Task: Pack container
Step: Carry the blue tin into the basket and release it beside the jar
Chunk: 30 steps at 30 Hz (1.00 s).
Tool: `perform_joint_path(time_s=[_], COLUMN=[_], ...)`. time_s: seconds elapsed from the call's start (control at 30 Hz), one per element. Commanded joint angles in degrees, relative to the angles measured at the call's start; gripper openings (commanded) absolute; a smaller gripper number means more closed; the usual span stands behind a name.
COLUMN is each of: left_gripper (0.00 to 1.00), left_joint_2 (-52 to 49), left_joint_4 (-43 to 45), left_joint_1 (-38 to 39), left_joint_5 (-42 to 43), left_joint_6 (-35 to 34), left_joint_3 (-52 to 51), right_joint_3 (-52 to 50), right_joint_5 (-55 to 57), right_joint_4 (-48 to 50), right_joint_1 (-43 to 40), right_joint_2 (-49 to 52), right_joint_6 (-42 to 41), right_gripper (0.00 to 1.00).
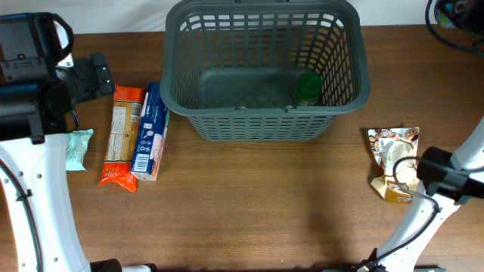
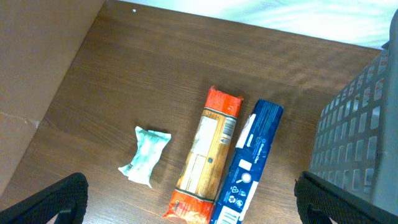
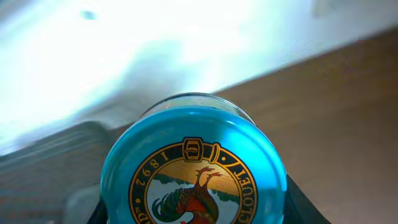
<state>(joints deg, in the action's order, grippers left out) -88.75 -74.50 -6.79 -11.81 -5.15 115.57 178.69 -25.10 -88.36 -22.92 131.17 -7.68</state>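
The dark grey slotted basket stands at the back middle of the table, with a green jar in its right end. Its side also shows in the left wrist view. My left gripper is open and empty, hovering above the packs left of the basket; its fingers are spread wide. My right gripper is shut on a round tin with a blue lid and a rooster emblem. In the overhead view that gripper is at the far right corner, mostly cut off.
Left of the basket lie an orange pasta pack, a blue box and a small mint-green packet. A brown-and-white snack pouch lies right of the basket, by my right arm's elbow.
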Motion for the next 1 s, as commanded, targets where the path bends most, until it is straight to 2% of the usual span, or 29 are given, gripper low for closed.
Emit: perform_joint_path(time_s=[0.0, 0.23, 0.47, 0.6, 0.97], left_gripper=[1.0, 0.99, 0.99, 0.99, 0.99], left_joint_2=[-0.44, -0.44, -0.44, -0.44, -0.44], left_joint_4=[-0.11, -0.09, -0.09, -0.09, -0.09], left_joint_1=[-0.24, -0.24, -0.24, -0.24, -0.24], left_joint_5=[0.42, 0.42, 0.42, 0.42, 0.42], left_joint_6=[0.92, 0.92, 0.92, 0.92, 0.92], left_joint_3=[-0.02, -0.02, -0.02, -0.02, -0.02], right_joint_3=[1.27, 1.18, -3.65, -9.77, -34.38], right_joint_5=[-4.31, -1.79, 24.5, 29.57, 26.86], right_joint_4=[-0.17, -0.92, -0.44, 2.6, 14.27], right_joint_1=[4.48, 21.33, 36.13, 39.26, 39.8], right_joint_2=[-5.27, -7.96, -6.12, -4.24, -3.3], right_joint_6=[-0.52, 3.45, 4.48, 4.46, 4.44], right_gripper=[0.09, 0.06, 0.05, 0.05, 0.04])
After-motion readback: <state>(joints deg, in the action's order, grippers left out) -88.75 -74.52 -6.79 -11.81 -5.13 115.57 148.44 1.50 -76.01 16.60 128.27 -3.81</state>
